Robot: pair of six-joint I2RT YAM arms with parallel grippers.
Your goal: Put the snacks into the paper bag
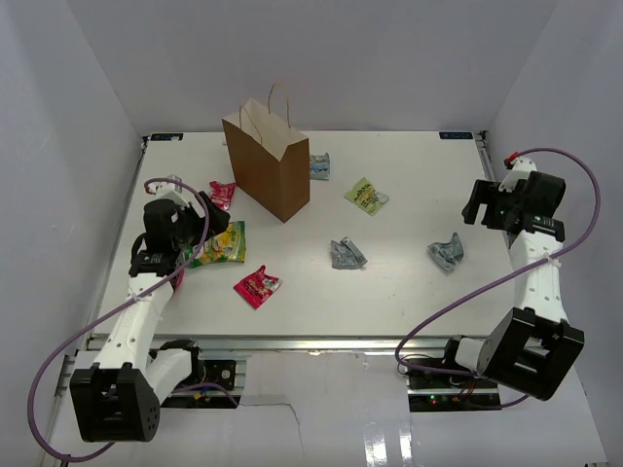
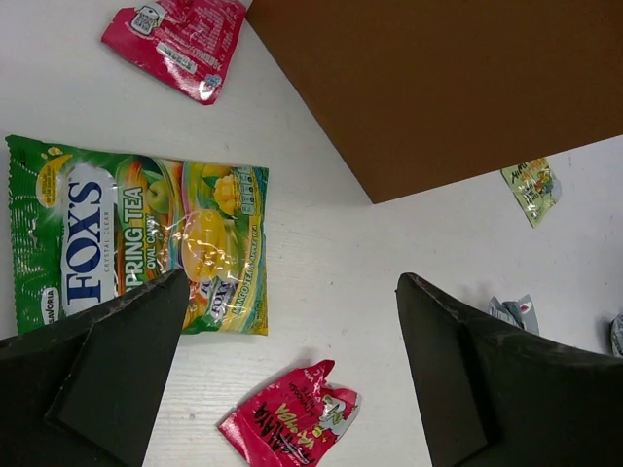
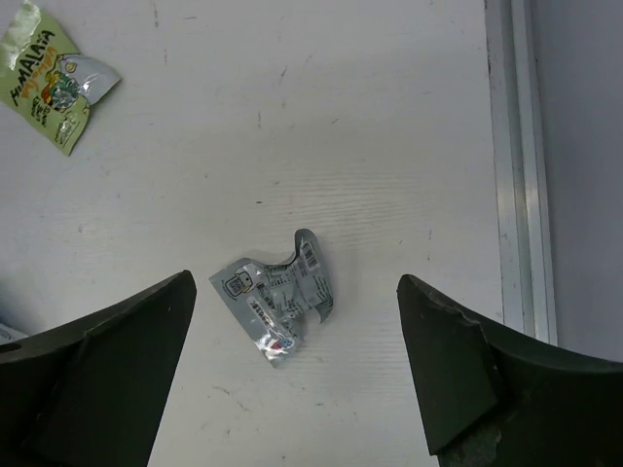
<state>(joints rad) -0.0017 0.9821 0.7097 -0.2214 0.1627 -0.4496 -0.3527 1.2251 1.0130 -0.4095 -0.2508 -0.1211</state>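
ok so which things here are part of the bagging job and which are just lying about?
Job: paper bag; red-pink packet left of it; second red-pink packet nearer the arms; third red packet partly under the left arm; Fox's packet; yellow-green packet; grey-blue packet behind the bag; grey packet mid-table; grey packet on the right.
Not job: purple cables, table. No loose clutter visible.

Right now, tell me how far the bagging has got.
Nothing visibly done: at least eight crinkly plastic snack packets lie on the table outside the upright brown kraft paper bag, its inside hidden. In hand: nothing. Left claw open over an edge of the green packet; right claw open above a grey packet. All remain.
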